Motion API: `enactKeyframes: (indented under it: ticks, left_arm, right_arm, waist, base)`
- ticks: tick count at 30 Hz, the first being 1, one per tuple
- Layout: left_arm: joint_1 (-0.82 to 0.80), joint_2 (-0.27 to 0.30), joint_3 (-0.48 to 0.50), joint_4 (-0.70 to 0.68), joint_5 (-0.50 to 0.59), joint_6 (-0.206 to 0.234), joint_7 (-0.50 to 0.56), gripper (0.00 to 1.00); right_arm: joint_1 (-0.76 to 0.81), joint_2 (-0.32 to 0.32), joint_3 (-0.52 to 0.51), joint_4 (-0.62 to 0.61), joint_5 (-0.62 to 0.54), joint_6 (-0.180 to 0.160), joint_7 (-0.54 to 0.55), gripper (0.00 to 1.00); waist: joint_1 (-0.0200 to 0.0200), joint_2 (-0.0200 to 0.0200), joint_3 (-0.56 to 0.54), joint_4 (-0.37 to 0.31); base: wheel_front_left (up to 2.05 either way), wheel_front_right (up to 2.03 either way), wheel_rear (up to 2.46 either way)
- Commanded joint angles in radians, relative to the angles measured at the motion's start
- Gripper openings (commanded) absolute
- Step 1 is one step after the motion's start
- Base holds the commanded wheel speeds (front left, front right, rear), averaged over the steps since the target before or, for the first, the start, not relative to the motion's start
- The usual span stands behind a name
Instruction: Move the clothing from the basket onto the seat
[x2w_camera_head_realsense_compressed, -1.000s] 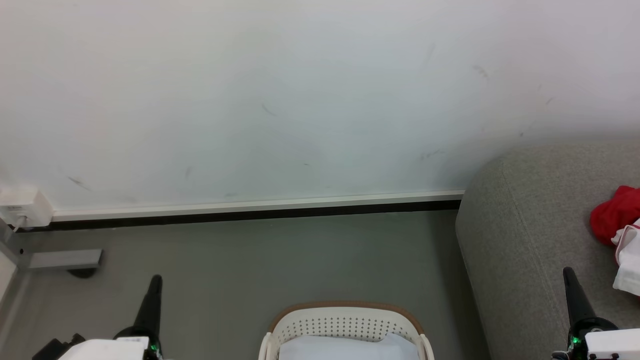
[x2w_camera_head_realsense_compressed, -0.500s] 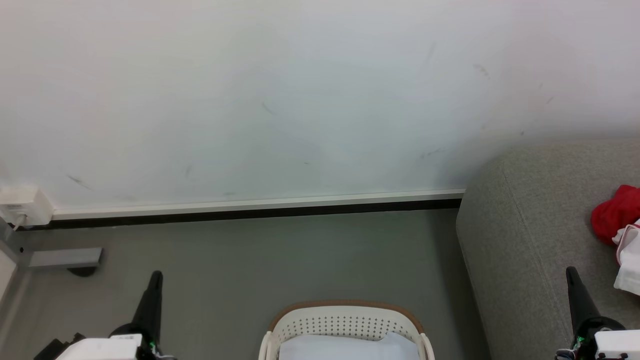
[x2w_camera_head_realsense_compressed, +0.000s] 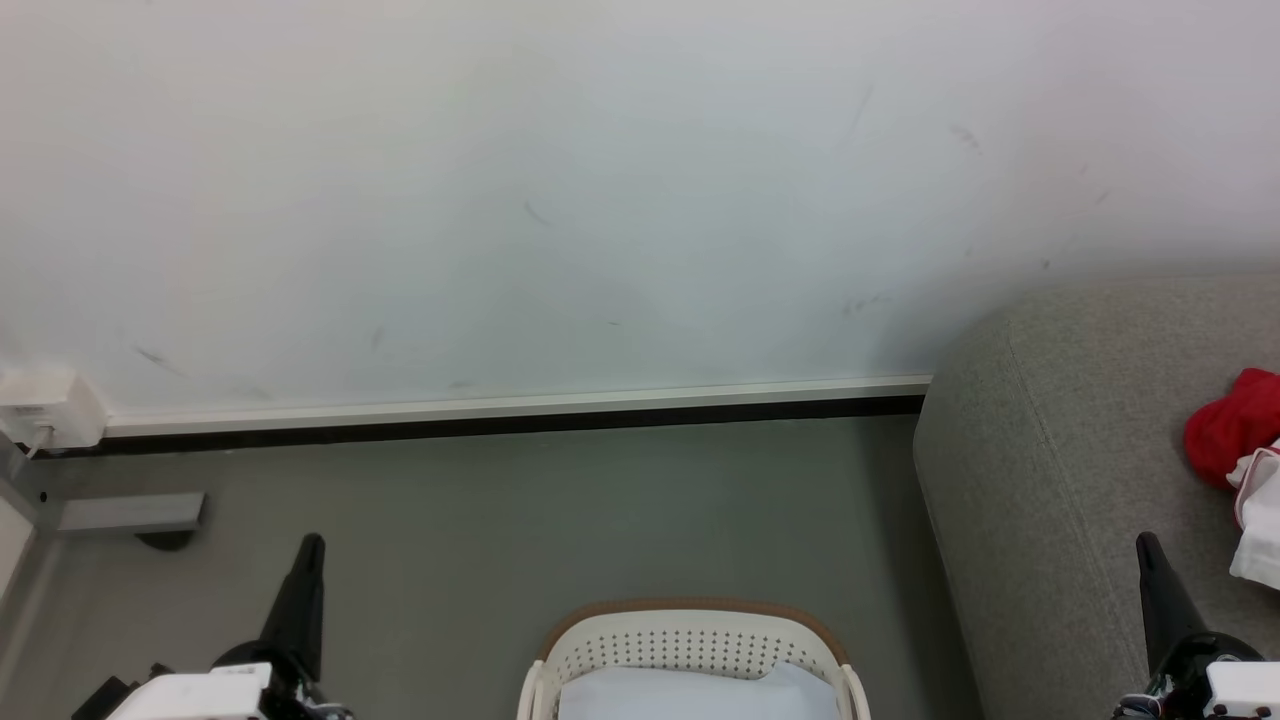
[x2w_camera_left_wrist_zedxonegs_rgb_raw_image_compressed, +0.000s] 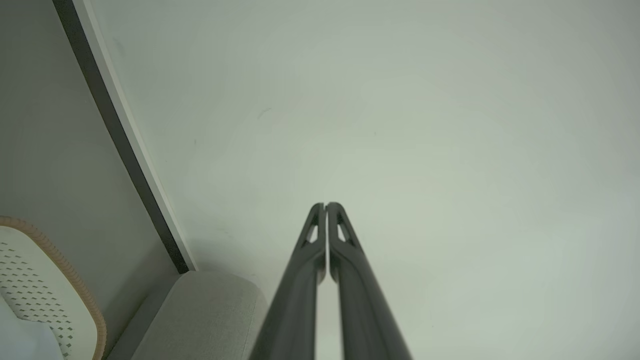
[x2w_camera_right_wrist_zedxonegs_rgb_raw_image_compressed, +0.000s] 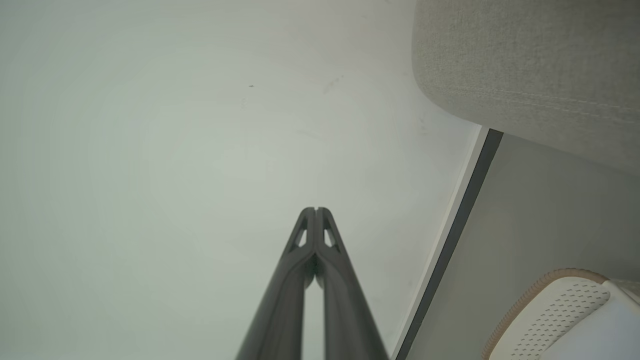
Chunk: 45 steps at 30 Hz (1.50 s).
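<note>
The white perforated basket (x2w_camera_head_realsense_compressed: 690, 650) with a tan rim stands on the floor at the bottom centre; a pale cloth shows inside it. Red and white clothing (x2w_camera_head_realsense_compressed: 1240, 450) lies on the grey seat (x2w_camera_head_realsense_compressed: 1060, 480) at the right edge. My left gripper (x2w_camera_head_realsense_compressed: 312, 545) points up at the lower left, shut and empty. My right gripper (x2w_camera_head_realsense_compressed: 1145, 542) rises at the lower right in front of the seat, shut and empty. The left wrist view has my left gripper (x2w_camera_left_wrist_zedxonegs_rgb_raw_image_compressed: 325, 205) closed against the wall, with the basket (x2w_camera_left_wrist_zedxonegs_rgb_raw_image_compressed: 35, 280) at its left. In the right wrist view my right gripper (x2w_camera_right_wrist_zedxonegs_rgb_raw_image_compressed: 315, 210) is closed too, near the seat (x2w_camera_right_wrist_zedxonegs_rgb_raw_image_compressed: 530, 65) and the basket (x2w_camera_right_wrist_zedxonegs_rgb_raw_image_compressed: 550, 310).
A white wall (x2w_camera_head_realsense_compressed: 600, 200) with a pale baseboard (x2w_camera_head_realsense_compressed: 500, 408) runs behind the grey floor (x2w_camera_head_realsense_compressed: 560, 520). A white box (x2w_camera_head_realsense_compressed: 45, 408) hangs low on the wall at the far left, above a grey bracket (x2w_camera_head_realsense_compressed: 130, 512).
Both grippers have moved slightly: the left tip a little higher in the picture, the right one a little rightward. The basket and clothing stay put.
</note>
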Motion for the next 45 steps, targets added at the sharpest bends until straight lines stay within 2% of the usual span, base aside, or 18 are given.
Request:
enactKeyframes:
  ticks: [1,45]
  left_arm:
    - [-0.008,0.001,0.004,-0.004,-0.023,-0.007,0.006,0.0]
    - [-0.008,0.002,0.003,-0.004,-0.022,-0.007,0.005,0.0]
  right_arm:
    - [-0.011,0.002,-0.008,-0.005,0.016,-0.002,0.002,0.0]
    - [-0.011,0.002,-0.008,-0.005,0.009,-0.002,0.004,0.0]
  waist:
    - [0.0,0.0,0.0,0.0]
    - [0.0,0.0,0.0,0.0]
  base:
    - [0.0,0.0,0.0]
    - [0.0,0.0,0.0]
